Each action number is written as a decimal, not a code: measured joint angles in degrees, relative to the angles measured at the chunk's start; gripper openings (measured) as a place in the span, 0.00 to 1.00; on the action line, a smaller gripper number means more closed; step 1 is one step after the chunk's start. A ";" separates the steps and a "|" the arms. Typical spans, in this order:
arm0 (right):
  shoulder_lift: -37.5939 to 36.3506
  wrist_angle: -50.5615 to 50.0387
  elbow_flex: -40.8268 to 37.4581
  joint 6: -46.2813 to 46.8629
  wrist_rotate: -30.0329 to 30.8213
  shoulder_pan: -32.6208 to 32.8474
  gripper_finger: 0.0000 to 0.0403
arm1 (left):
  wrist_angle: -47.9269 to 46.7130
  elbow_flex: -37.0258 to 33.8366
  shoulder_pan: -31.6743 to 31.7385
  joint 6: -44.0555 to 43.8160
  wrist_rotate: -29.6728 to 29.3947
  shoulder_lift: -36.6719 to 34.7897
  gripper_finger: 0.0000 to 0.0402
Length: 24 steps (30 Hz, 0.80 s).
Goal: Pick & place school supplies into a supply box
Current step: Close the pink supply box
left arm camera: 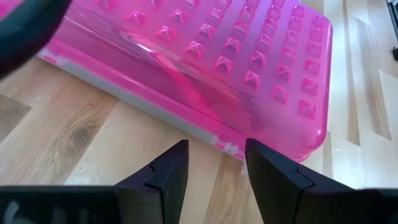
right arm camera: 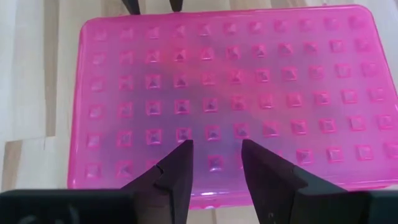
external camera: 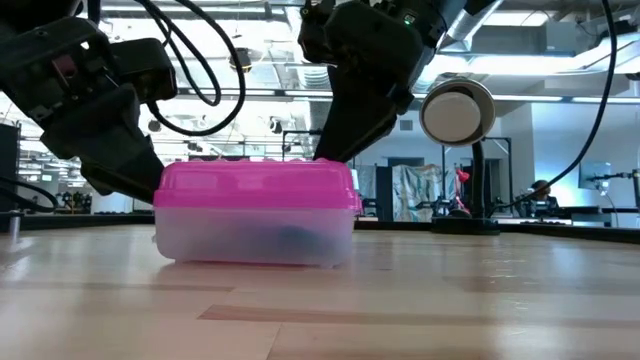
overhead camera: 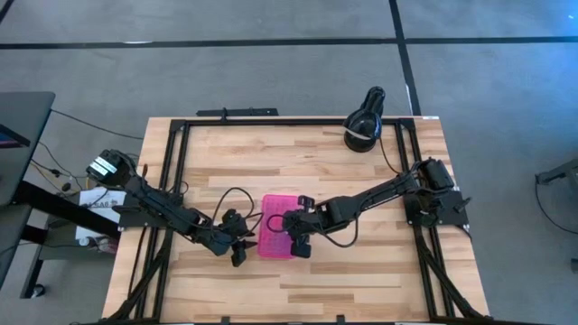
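Note:
The supply box (overhead camera: 278, 236) stands shut at the table's middle, its studded pink lid (right arm camera: 236, 93) on a clear base (external camera: 250, 238) that rests flat on the wood. A dark blurred shape (external camera: 292, 236) shows through the base; the school supplies are otherwise hidden. My left gripper (left arm camera: 214, 146) is open, slanting down at the lid's edge on the box's left near side (overhead camera: 238, 253). My right gripper (right arm camera: 214, 144) is open over the right part of the lid (overhead camera: 300, 242), pointing steeply down. My left gripper's fingertips (left arm camera: 180, 152) stand right at the lid's rim (left arm camera: 224, 144); I cannot tell whether they touch it. My right gripper's fingertips (right arm camera: 184, 152) hang over the lid's studded top (right arm camera: 214, 163); I cannot tell whether they touch it.
A black round device (overhead camera: 364, 126) stands at the table's far right, seen behind the box in the low view (external camera: 457, 112). A black cable (overhead camera: 237, 197) loops over the wood left of the box. Black frame rails (overhead camera: 172, 171) run along the table's sides.

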 joint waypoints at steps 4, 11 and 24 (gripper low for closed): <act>-0.01 -0.73 0.05 0.00 0.26 0.00 0.33 | 0.62 0.00 0.00 0.02 -0.04 0.00 0.38; 0.00 -1.05 0.05 0.04 1.29 -0.28 0.33 | 1.72 0.00 0.00 0.60 -0.09 0.00 0.38; 0.00 -1.99 0.05 -0.09 1.25 -2.25 0.33 | 2.34 0.00 0.04 0.96 -0.13 0.00 0.38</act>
